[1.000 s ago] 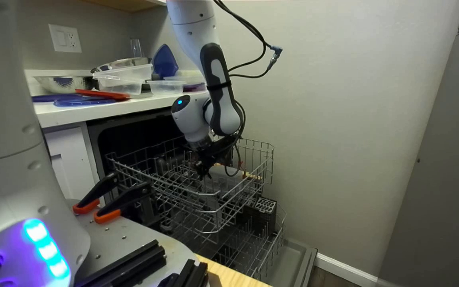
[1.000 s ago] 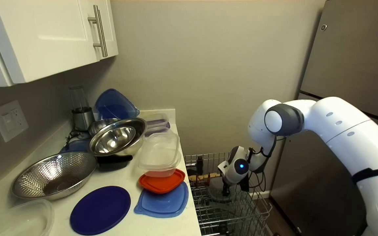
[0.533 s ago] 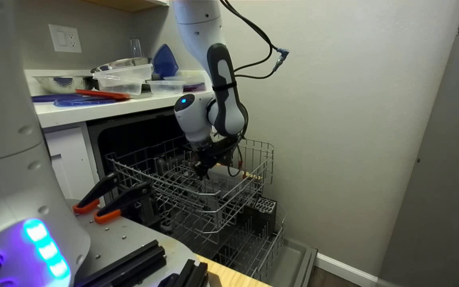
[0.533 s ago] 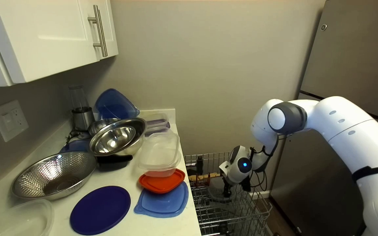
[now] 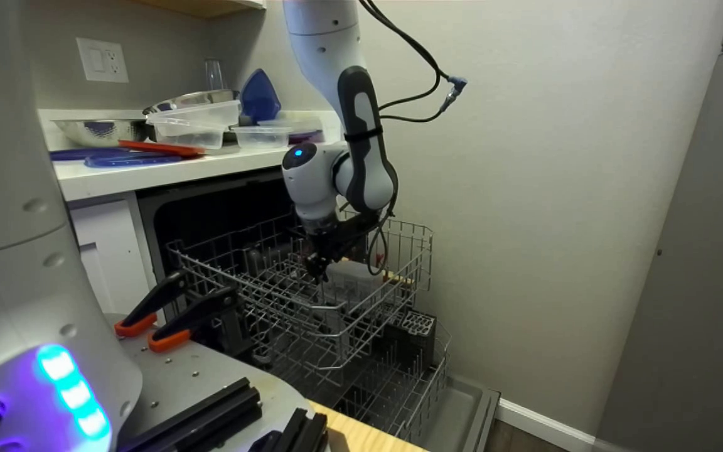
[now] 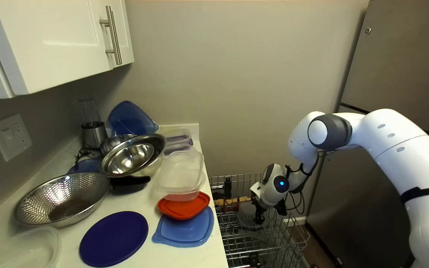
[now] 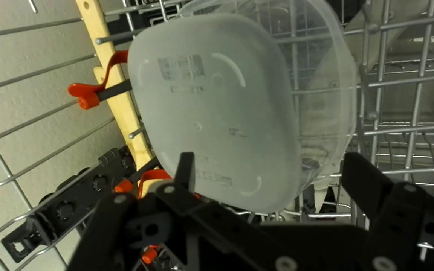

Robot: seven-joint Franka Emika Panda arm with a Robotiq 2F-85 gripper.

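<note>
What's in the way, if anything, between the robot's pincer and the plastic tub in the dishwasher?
Nothing I can see. In the wrist view, the open pincer faces the plastic tub. The wooden stick lies beside the tub, and rack wires show behind and around it, but neither shows between them.

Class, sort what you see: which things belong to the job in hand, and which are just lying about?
Job in hand, apparently: open fingers, the plastic container nearest them, the upper dish rack holding it.

Lying about on the counter: red lid, round blue lid, metal bowls.
</note>
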